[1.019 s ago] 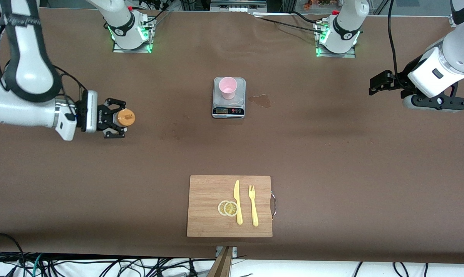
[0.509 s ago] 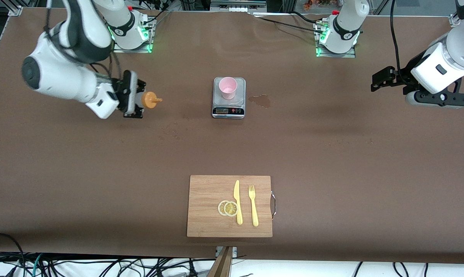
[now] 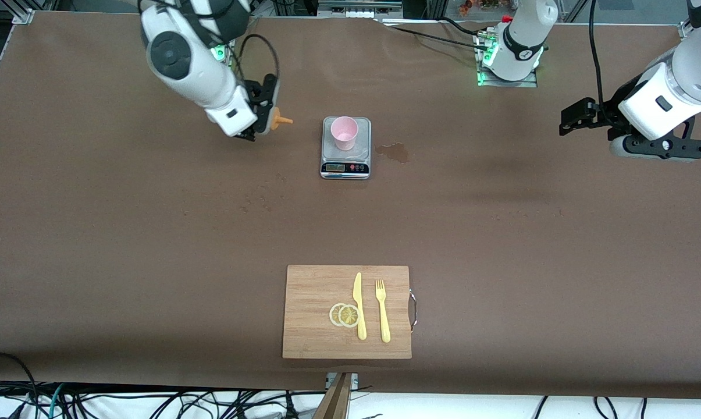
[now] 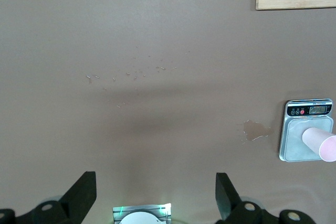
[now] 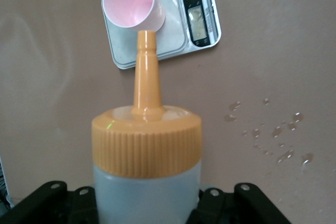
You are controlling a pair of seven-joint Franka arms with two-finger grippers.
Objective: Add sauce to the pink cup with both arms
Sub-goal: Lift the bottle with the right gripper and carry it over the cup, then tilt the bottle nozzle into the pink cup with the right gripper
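The pink cup (image 3: 345, 132) stands on the grey scale (image 3: 345, 165) toward the robots' side of the table; it also shows in the right wrist view (image 5: 131, 1) and the left wrist view (image 4: 320, 143). My right gripper (image 3: 261, 119) is shut on the sauce bottle (image 5: 147, 182), held tilted in the air beside the scale, its orange nozzle (image 3: 281, 121) pointing toward the cup. In the right wrist view the nozzle tip (image 5: 146, 38) sits just short of the cup's rim. My left gripper (image 3: 577, 123) is open and empty, up over the left arm's end of the table.
A wet stain (image 3: 393, 152) lies beside the scale toward the left arm's end. A wooden cutting board (image 3: 315, 291) near the front camera holds lemon slices (image 3: 344, 315), a yellow knife (image 3: 359, 305) and a yellow fork (image 3: 382, 311). Droplets (image 5: 278, 135) spot the table near the scale.
My right arm has carried the sauce bottle across from its end of the table toward the scale, tilting the nozzle toward the cup. My left gripper has barely moved.
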